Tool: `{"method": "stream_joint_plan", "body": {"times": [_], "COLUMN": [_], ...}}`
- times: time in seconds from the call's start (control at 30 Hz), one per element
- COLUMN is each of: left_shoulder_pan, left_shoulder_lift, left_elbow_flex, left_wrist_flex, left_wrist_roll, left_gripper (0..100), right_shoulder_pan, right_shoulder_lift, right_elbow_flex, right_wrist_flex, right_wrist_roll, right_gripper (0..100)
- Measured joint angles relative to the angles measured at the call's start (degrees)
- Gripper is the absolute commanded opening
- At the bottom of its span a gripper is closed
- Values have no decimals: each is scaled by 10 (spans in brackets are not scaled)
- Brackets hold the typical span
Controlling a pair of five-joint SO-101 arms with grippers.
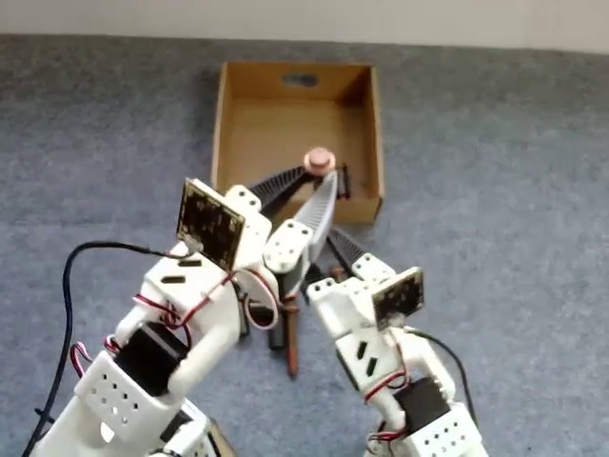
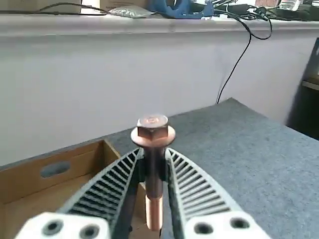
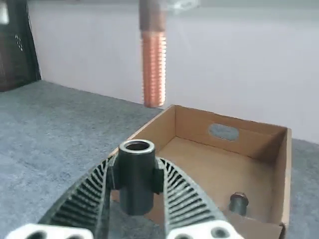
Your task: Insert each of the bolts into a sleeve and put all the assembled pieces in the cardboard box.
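While hovering at the near wall of the cardboard box (image 1: 222,124), clamps copper-coloured bolt (image 2: 154,167), hex-headed with round flange and threaded tip, upright in jaws of left gripper (image 2: 153,153), above black hollow sleeve (image 3: 135,179) pinched upright in jaws of right gripper (image 3: 135,163), with small dark piece (image 3: 239,203) lying inside box.

Surface (image 1: 514,124): grey, short-pile, carpet-like covering that runs up to the wall.
Wall (image 2: 89,84): plain, pale, unbroken.
Ledge (image 2: 149,24): pale, along the wall's top, carrying a blue object (image 2: 182,7) and loose cables (image 2: 239,9).
Black cable (image 2: 242,59): hangs from the ledge down the wall to the surface.
Dark furniture (image 2: 310,84): beside the surface's far corner, detail unclear.
Light: soft and even.
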Motion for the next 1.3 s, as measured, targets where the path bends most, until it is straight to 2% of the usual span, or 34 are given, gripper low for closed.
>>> {"method": "stream_joint_plan", "body": {"times": [0.1,0.8,0.97,1.3], "left_shoulder_pan": [-2,-1,-2,-4], "left_shoulder_lift": [0,1,1,0], "left_elbow_flex": [0,53,53,52], "left_wrist_flex": [4,5,29,85], "left_wrist_roll": [0,-2,-55,-65], "left_gripper": [9,9,9,9], "right_shoulder_pan": [0,0,0,-3], "right_shoulder_lift": [0,0,0,1], "right_elbow_flex": [0,0,0,0], "right_wrist_flex": [25,25,25,26], "right_wrist_roll": [-14,-17,-17,-17], "right_gripper": [6,6,6,6]}}
